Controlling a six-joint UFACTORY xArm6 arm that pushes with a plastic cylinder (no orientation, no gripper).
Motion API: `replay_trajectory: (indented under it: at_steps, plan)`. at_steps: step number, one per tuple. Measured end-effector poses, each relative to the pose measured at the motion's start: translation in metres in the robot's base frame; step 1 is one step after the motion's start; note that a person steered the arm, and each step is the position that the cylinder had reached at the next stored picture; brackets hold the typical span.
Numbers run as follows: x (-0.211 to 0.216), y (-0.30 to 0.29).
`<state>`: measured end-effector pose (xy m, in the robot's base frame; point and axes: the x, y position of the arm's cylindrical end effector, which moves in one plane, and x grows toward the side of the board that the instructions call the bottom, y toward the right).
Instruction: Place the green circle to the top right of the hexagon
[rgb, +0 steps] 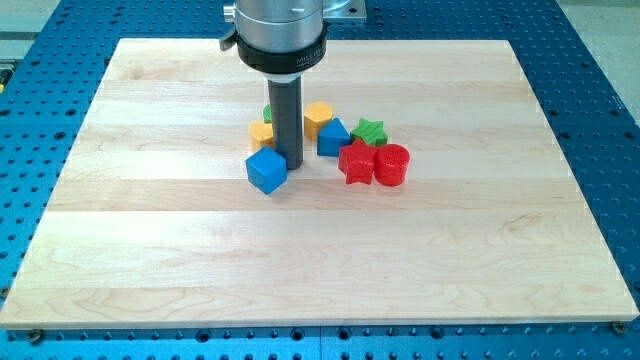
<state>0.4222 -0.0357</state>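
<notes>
My tip (291, 164) rests on the pale wooden worktop (320, 260), just right of the blue cube (266, 170); no jaws show.

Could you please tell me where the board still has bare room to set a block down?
The whole lower half of the board, below the blue cube, is bare, as are the wide strips at the view's left and right. It is crowded mid-top: my tip stands beside the blue cube, among the yellow blocks, green star, red star and red cylinder.
</notes>
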Motion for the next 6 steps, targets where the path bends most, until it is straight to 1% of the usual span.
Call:
replay_trajectory:
  at_steps: [1, 2, 3, 4, 5, 6]
  plan:
    - [-0.020, -0.032]
    - [-0.035, -0.024]
    - [-0.088, -0.027]
    - [-0.090, -0.071]
    - [-0.083, -0.073]
    - [-0.112, -0.005]
